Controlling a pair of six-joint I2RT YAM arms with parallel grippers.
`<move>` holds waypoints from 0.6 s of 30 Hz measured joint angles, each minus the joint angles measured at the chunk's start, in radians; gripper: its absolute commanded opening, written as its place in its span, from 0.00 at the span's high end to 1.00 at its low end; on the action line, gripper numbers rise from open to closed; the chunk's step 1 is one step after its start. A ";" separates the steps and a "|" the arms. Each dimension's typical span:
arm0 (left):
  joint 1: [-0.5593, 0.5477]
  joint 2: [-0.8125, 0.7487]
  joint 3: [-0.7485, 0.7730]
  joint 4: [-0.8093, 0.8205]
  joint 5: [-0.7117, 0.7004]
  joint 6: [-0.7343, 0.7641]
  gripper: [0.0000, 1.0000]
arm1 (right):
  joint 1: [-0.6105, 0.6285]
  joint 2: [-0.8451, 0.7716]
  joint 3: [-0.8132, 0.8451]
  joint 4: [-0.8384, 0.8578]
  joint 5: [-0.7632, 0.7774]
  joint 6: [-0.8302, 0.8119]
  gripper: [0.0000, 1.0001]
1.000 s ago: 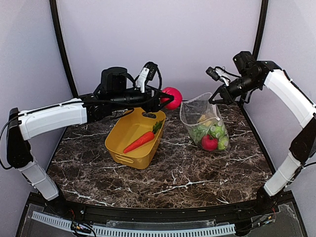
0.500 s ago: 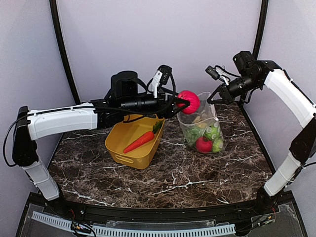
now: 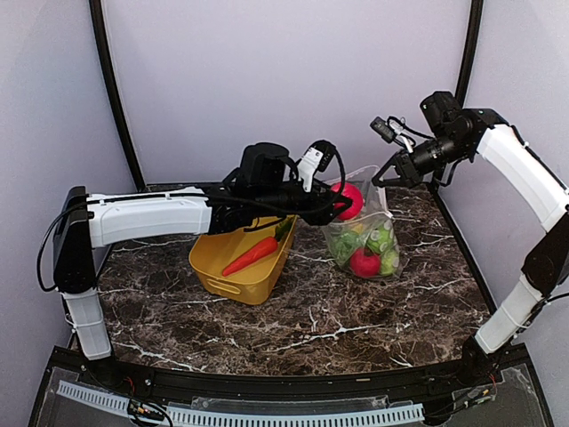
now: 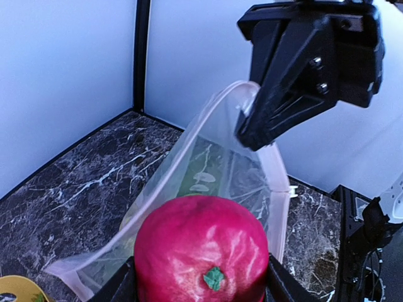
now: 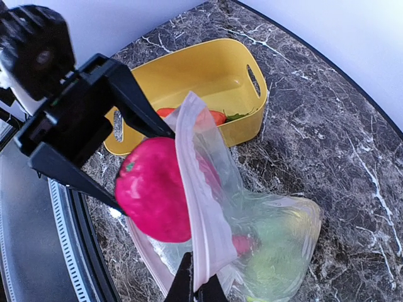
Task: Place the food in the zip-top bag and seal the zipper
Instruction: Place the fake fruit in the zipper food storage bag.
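Note:
My left gripper [image 3: 348, 203] is shut on a red tomato [image 4: 201, 251], which sits right at the open mouth of the zip-top bag [image 3: 369, 242]. My right gripper [image 5: 195, 284] is shut on the far side of the bag's mouth, pinching the pale zipper [image 5: 200, 207] and holding it up. In the right wrist view the tomato [image 5: 154, 192] is partly past the near lip. Green food [image 3: 384, 238] and another red piece [image 3: 364, 262] lie in the bag's bottom. An orange carrot [image 3: 252, 255] with green leaves lies in the yellow tub [image 3: 222, 271].
The tub stands left of the bag on the dark marble table [image 3: 356, 320]. My left forearm [image 3: 151, 215] stretches above the tub's back edge. Walls close the back and both sides.
My left arm has carried the tomato to the right, from behind the tub to the bag's mouth. The bag has leaned a little toward it. The right gripper has stayed in place.

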 measured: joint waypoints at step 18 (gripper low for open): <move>-0.004 0.077 0.140 -0.098 -0.105 -0.035 0.15 | 0.001 -0.013 -0.002 -0.022 -0.058 0.000 1.00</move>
